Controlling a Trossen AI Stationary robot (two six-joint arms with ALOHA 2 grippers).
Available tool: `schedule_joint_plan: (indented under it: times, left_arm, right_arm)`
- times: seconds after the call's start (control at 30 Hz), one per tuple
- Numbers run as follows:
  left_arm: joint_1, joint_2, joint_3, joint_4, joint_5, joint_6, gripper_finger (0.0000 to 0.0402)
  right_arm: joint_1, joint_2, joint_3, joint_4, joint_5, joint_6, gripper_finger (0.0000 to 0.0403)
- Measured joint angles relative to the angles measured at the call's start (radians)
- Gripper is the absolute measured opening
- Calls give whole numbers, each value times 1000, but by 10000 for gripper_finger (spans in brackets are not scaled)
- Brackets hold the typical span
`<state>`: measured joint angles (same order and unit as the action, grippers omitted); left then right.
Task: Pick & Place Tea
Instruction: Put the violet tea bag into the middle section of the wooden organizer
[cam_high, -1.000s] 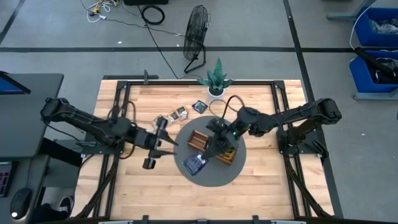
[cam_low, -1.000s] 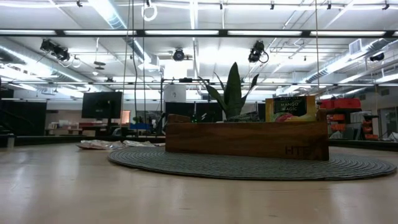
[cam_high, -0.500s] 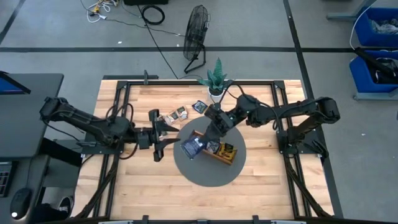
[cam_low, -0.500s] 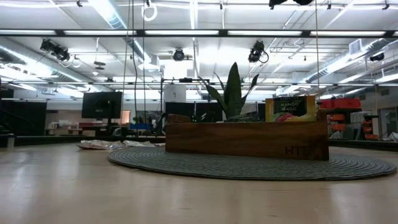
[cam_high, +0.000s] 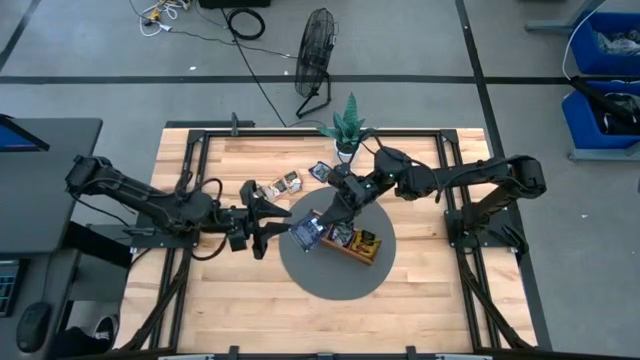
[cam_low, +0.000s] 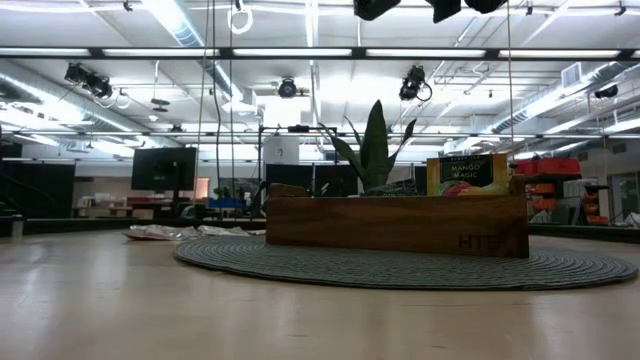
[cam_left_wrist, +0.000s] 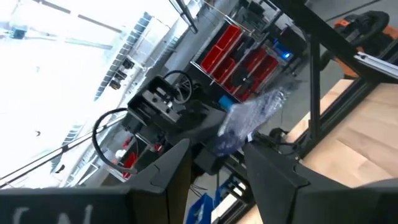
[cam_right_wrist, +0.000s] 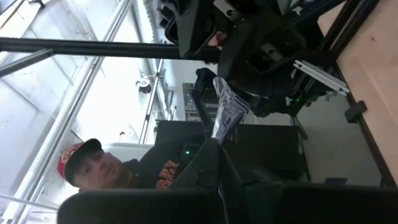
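1. Right gripper is clamped on a dark navy tea sachet, holding it in the air above the near-left end of the wooden tray. In the right wrist view the sachet shows edge-on, sticking straight out from the closed fingers.
2. Left gripper has its fingers apart and empty. It points at the held sachet, just beside it, without touching. In the left wrist view the sachet sits beyond the gap between the fingers.
3. A yellow-orange sachet stands upright in the tray, at the end farthest from the grippers.
4. More sachets lie flat and loose on the counter, between the left gripper and the potted plant.
5. The tray rests on a round grey mat at the middle of the counter.
6. A person in a red cap shows in the room, seen in the right wrist view.
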<state>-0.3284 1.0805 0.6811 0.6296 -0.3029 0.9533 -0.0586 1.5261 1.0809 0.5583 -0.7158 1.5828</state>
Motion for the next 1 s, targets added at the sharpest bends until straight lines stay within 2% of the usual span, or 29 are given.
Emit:
schedule_joint_plan:
  times: [0.2,0.57,1.0]
  left_arm:
    - [-1,0,0,-3,0,9,156]
    - [1,0,0,-5,0,9,153]
    - [17,0,0,-7,0,2,115]
  right_arm:
    - [-7,0,0,45,-9,6,0]
    - [-33,-1,0,47,38,51,0]
    - [-39,6,0,37,45,116,0]
